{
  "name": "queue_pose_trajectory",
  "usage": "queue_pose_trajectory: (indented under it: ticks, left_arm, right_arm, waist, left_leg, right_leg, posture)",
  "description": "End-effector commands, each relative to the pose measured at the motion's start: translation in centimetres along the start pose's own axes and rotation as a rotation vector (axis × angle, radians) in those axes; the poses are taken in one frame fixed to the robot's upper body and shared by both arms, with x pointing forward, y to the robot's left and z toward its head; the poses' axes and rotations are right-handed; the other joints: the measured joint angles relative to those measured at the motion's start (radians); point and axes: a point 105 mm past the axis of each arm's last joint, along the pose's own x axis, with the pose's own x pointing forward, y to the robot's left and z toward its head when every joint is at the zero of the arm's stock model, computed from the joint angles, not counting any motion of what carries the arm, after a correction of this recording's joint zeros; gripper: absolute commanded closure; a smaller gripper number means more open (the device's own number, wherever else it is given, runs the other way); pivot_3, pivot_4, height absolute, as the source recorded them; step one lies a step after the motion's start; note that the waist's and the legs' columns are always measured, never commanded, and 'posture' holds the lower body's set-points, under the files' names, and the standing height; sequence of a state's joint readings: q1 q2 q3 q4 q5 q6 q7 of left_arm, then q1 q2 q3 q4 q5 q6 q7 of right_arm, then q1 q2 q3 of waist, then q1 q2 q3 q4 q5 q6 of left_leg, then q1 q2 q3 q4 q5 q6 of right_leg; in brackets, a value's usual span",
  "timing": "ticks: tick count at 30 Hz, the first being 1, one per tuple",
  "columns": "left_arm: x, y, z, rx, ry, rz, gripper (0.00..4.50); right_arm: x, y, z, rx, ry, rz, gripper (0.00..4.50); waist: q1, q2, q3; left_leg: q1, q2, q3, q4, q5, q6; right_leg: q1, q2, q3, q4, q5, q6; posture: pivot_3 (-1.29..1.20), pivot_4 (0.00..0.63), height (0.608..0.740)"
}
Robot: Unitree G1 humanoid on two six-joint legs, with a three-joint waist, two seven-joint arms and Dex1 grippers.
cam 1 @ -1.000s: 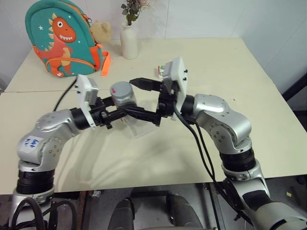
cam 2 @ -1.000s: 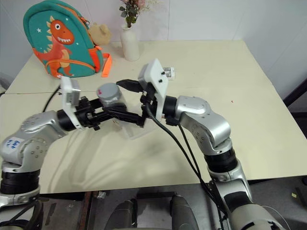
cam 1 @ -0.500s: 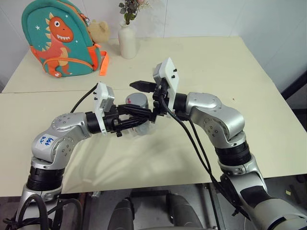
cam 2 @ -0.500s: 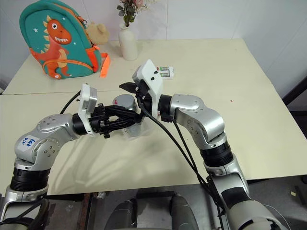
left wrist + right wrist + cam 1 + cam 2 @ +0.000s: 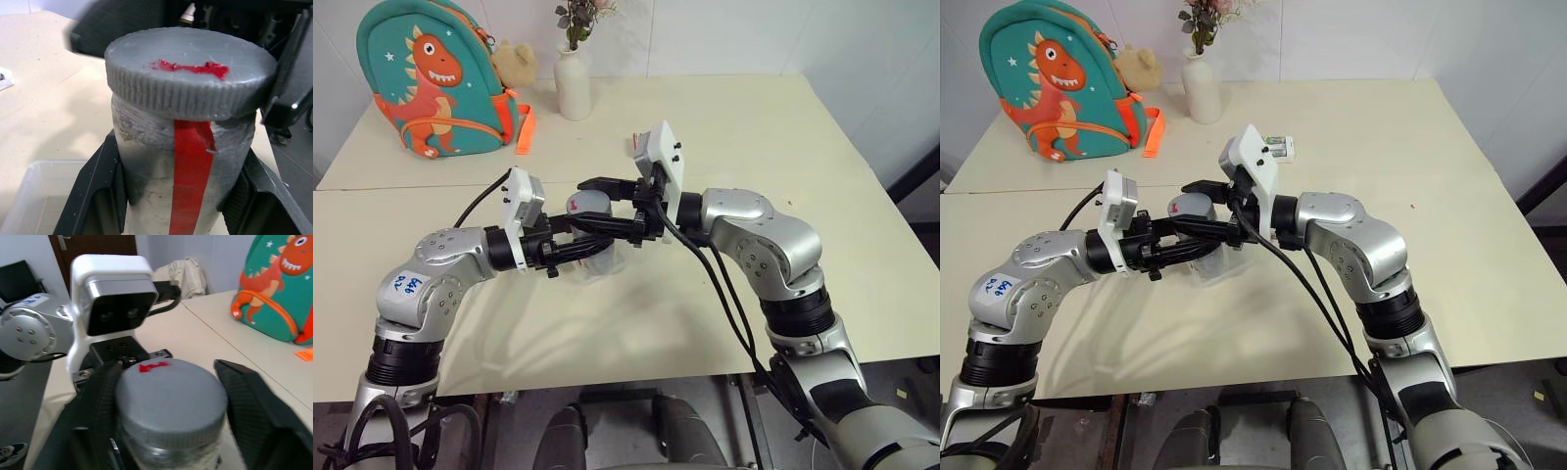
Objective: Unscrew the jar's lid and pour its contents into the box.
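Observation:
The silvery-grey jar (image 5: 161,161) with a red stripe stands upright above the table, and my left gripper (image 5: 173,196) is shut on its body from both sides. Its ribbed grey lid (image 5: 190,68) carries a red mark and sits on the jar's mouth. My right gripper (image 5: 168,382) comes in level from the right and is closing on the lid (image 5: 589,203), one finger on each side. Directly beneath the jar, the clear plastic box (image 5: 604,262) rests on the table. The contents are hidden inside the jar.
At the table's back left are a teal dinosaur backpack (image 5: 435,83), a small plush toy (image 5: 514,61) and a white vase with flowers (image 5: 573,86). A small white pack (image 5: 1276,147) lies just behind my right wrist. A seam (image 5: 391,186) runs across the table on the left.
My right gripper's fingers stood wide apart around the lid and are now closing on it. The left gripper keeps its hold on the jar and has moved a little to the right.

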State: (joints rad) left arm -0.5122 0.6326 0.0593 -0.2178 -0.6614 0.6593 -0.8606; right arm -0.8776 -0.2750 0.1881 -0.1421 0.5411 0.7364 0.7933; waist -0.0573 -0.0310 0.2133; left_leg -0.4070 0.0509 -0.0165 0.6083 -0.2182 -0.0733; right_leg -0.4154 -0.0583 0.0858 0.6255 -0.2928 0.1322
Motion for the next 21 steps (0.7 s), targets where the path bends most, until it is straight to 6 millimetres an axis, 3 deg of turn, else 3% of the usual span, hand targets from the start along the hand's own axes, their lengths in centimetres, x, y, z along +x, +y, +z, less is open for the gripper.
queue_pose_trajectory:
  ticks: [1,7,12,16,21]
  left_arm:
    - [0.0,-0.2,1.6,0.072,-0.048,-0.018,2.52]
    - [-0.3,-0.5,1.7,0.105,-0.033,-0.072,2.52]
    - [-0.8,-1.4,2.6,0.229,-0.094,-0.210,2.52]
    - [-0.9,-1.8,2.0,0.225,-0.053,-0.311,2.52]
    - [-0.8,-2.0,1.6,0.233,-0.053,-0.333,2.52]
  right_arm:
    - [-0.6,-0.5,1.6,-0.017,-0.047,-0.014,1.92]
    - [-0.8,0.3,2.3,-0.044,-0.036,0.107,1.92]
    - [-2.2,3.2,3.1,-0.100,0.003,0.455,1.92]
    - [-2.5,2.7,3.2,-0.107,0.065,0.560,1.92]
    - [-2.1,1.7,3.1,-0.115,0.074,0.569,1.92]
  waist:
    - [0.000,0.000,0.000]
    - [0.000,0.000,0.000]
    - [0.001,0.000,0.000]
    - [-0.003,0.001,0.000]
    - [-0.002,0.001,0.000]
  left_leg:
    - [0.000,0.000,0.000,0.000,0.000,0.000]
    - [0.000,0.000,0.000,0.000,0.000,0.000]
    - [-0.001,0.000,0.000,0.000,-0.001,0.001]
    - [0.000,0.000,0.001,0.000,-0.001,0.001]
    - [0.000,0.000,0.001,0.002,-0.002,0.002]
  right_leg:
    - [0.000,0.000,0.000,0.000,0.000,0.000]
    - [0.000,0.000,0.000,0.000,0.000,0.000]
    - [0.000,0.000,0.000,-0.002,0.000,0.000]
    - [0.000,0.000,0.000,-0.001,0.000,0.001]
    - [0.000,0.001,0.000,-0.001,0.000,0.001]
  posture:
    - [0.00,0.150,0.740]
    - [0.00,0.150,0.740]
    - [0.00,0.150,0.740]
    - [0.00,0.150,0.740]
    - [0.00,0.150,0.740]
